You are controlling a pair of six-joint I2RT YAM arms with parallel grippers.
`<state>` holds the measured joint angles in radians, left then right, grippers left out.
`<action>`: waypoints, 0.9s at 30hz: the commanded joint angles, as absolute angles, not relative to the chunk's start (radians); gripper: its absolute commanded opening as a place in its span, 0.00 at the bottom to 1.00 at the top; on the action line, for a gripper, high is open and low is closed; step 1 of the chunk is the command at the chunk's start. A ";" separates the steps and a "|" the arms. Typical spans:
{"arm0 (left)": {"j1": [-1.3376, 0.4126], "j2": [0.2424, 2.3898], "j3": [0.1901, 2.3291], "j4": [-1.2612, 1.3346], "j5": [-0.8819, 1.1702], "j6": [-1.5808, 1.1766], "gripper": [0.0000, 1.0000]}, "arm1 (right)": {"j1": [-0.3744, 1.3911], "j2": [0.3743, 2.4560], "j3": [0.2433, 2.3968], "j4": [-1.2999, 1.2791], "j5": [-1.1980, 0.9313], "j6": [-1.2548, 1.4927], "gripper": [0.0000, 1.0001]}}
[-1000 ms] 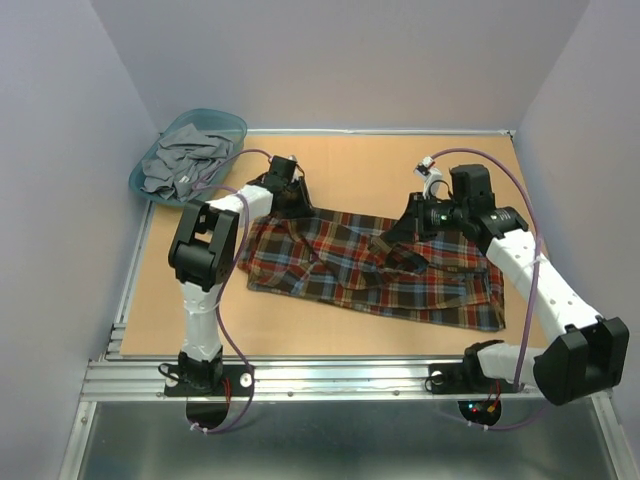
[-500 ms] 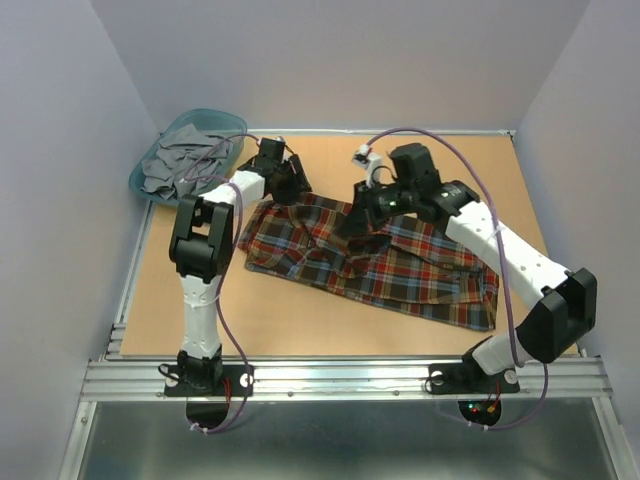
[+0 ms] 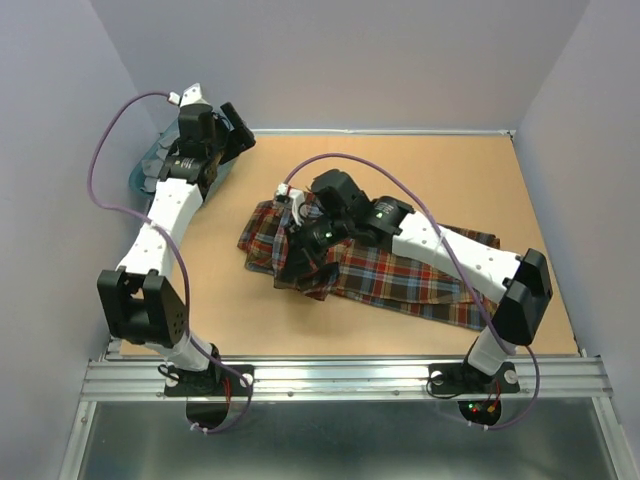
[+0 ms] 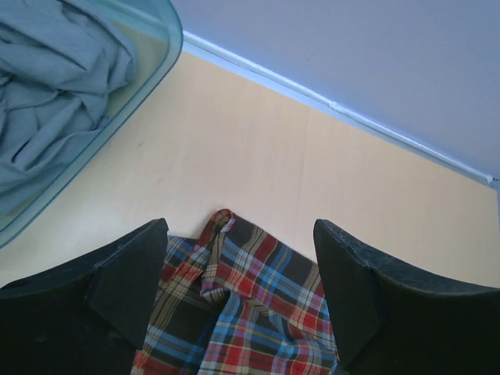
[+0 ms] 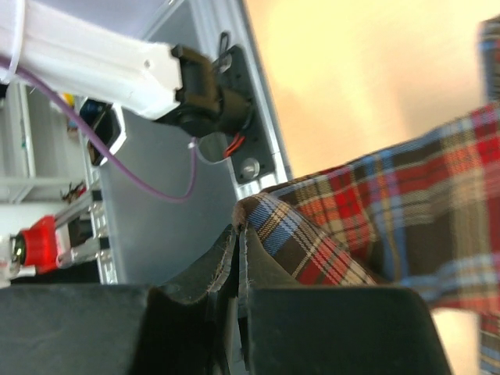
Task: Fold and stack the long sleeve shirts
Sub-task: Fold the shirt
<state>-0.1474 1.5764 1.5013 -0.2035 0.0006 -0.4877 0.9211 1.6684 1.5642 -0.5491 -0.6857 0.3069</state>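
Observation:
The long sleeve shirt in red, brown and navy plaid (image 3: 400,275) lies partly folded across the middle of the table. My right gripper (image 3: 292,265) has reached over to its left part and is shut on a raised fold of the cloth. The right wrist view shows that plaid edge (image 5: 312,234) pinched between the closed jaws of the right gripper (image 5: 241,230). My left gripper (image 3: 232,125) hangs at the back left by the basket, open and holding nothing. In the left wrist view the left gripper (image 4: 241,230) stands wide apart above the shirt's corner (image 4: 250,305).
A teal basket (image 4: 168,31) with crumpled grey clothes (image 4: 55,78) sits at the back left corner, largely hidden behind the left arm in the top view. The aluminium rail (image 3: 340,375) and arm bases run along the near edge. Walls close in the back and sides.
The left gripper opened, let go of the shirt and swung up and back toward the basket. The right gripper carried its fold of shirt leftward across the garment.

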 commanded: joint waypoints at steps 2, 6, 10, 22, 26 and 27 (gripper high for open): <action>-0.126 1.479 1.405 -0.258 -0.052 -0.448 0.87 | 1.003 1.700 1.638 -0.517 -0.713 0.316 0.05; -0.103 1.398 1.361 -0.296 -0.090 -0.430 0.87 | 1.046 1.753 1.683 -0.511 -0.687 0.316 0.05; -0.087 1.299 1.304 -0.330 -0.164 -0.442 0.86 | 1.068 1.782 1.706 -0.509 -0.719 0.316 0.05; -0.084 1.101 1.091 -0.339 -0.161 -0.472 0.87 | 1.065 1.661 1.558 -0.511 -0.457 0.275 0.03; -0.084 1.088 1.046 -0.316 -0.120 -0.457 0.87 | 1.023 1.609 1.557 -0.511 -0.226 0.299 0.01; -0.084 1.091 1.040 -0.316 -0.111 -0.453 0.87 | 1.008 1.609 1.557 -0.511 -0.188 0.307 0.01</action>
<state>-0.0834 1.1187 1.0657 -0.3477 -0.1429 -0.4648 1.0527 1.6875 1.5688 -0.5476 -0.4316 0.2924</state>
